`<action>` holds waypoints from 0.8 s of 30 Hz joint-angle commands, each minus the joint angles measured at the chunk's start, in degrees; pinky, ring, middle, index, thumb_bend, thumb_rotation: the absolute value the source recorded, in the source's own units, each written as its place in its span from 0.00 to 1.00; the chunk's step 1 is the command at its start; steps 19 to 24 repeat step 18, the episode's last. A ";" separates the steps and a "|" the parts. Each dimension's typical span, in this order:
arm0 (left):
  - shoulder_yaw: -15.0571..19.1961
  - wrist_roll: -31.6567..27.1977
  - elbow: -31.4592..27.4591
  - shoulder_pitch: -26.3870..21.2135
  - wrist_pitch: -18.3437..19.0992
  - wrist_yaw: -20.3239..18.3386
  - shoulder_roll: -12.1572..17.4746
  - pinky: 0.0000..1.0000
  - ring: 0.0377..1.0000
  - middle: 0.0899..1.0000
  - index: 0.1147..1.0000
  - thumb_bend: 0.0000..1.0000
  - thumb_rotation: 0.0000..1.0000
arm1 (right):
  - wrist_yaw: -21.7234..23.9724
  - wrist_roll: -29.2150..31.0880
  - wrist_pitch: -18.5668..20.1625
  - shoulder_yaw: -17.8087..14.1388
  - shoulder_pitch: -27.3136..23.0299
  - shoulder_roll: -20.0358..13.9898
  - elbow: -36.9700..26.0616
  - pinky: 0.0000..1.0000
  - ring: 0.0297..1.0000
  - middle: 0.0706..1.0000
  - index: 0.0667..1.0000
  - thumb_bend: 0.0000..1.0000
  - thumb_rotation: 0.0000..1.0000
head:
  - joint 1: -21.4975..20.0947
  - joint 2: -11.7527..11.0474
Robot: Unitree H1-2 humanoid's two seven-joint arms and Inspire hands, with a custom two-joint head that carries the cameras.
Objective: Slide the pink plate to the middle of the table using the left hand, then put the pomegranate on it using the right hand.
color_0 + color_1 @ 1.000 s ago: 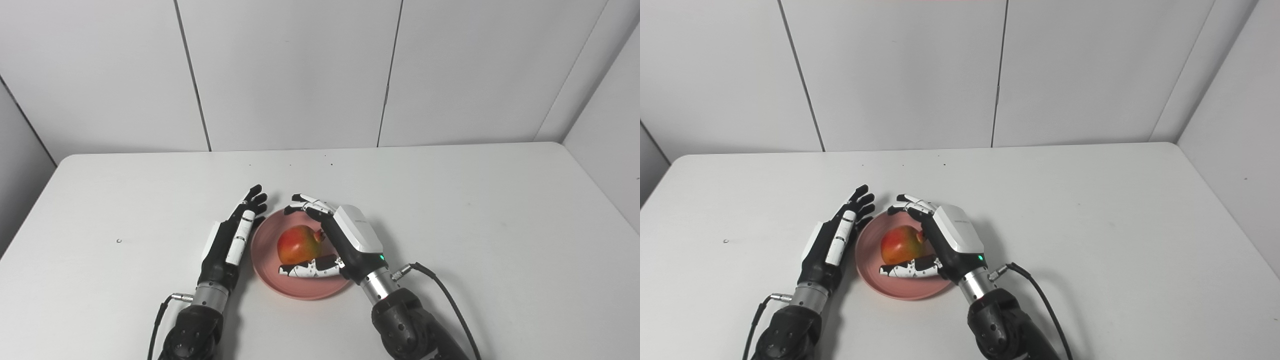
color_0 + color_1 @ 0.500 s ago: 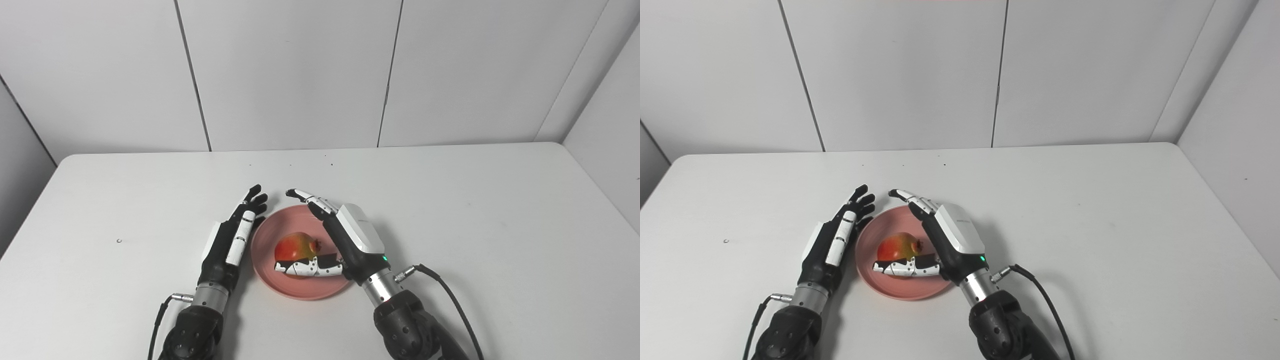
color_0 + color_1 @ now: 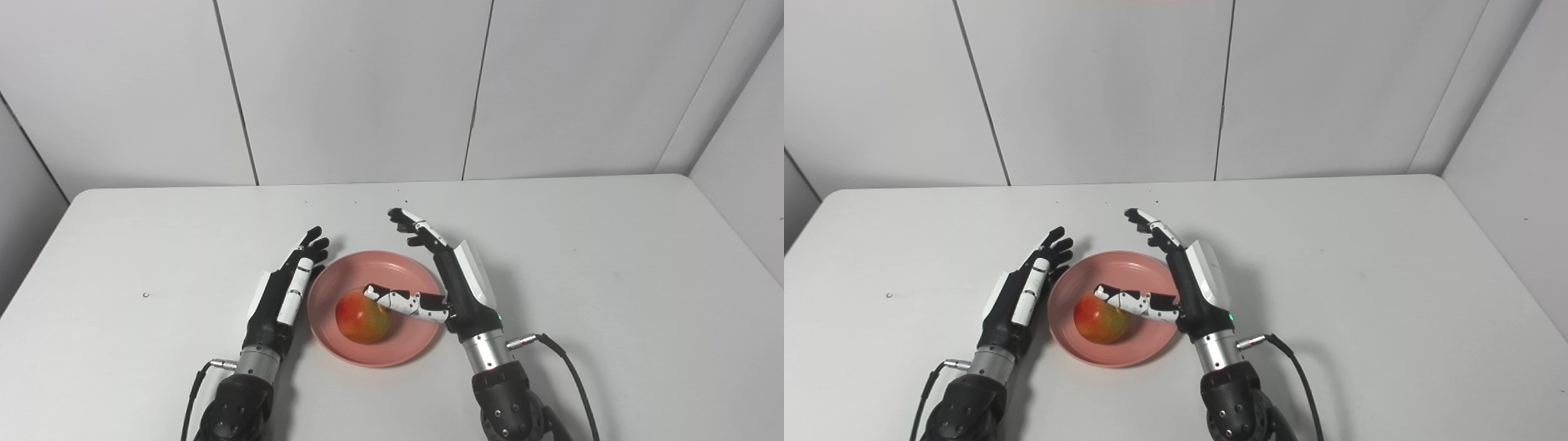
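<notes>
The pink plate sits near the table's middle, toward the front. A red and yellow pomegranate rests in the plate's front-left part. My right hand stands open at the plate's right rim, fingers stretched up and away, its thumb reaching over the plate just above the fruit. My left hand lies open and flat along the plate's left rim, holding nothing.
The white table stretches wide to the right and back, with grey panel walls behind. A black cable trails from my right wrist. A small speck lies at the left.
My right hand has let go of the pomegranate, spread its fingers and drawn back to the right. The fruit has settled onto the plate, a little toward the front left. The left hand stayed still.
</notes>
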 commanded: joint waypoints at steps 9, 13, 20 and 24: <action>-0.29 1.27 -2.20 -0.68 0.12 1.54 -0.65 0.88 0.90 0.90 0.88 0.40 1.00 | -0.01 7.13 -0.40 -5.12 0.89 1.78 -1.89 0.83 0.85 0.84 0.83 0.62 0.76 | 0.43 0.01; 0.01 1.27 -2.43 -0.54 0.41 2.02 -1.03 0.88 0.90 0.91 0.89 0.40 1.00 | 0.94 9.00 0.73 -6.04 1.55 2.03 -1.80 0.81 0.85 0.84 0.83 0.59 0.79 | 0.45 0.03; 0.86 0.42 -2.39 -0.53 0.54 2.72 -1.80 0.89 0.91 0.92 0.91 0.39 1.00 | 1.20 10.81 1.83 -6.84 2.27 2.38 -1.10 0.81 0.85 0.85 0.84 0.57 0.86 | 0.49 0.02; 0.86 0.42 -2.39 -0.53 0.54 2.72 -1.80 0.89 0.91 0.92 0.91 0.39 1.00 | 1.20 10.81 1.83 -6.84 2.27 2.38 -1.10 0.81 0.85 0.85 0.84 0.57 0.86 | 0.49 0.02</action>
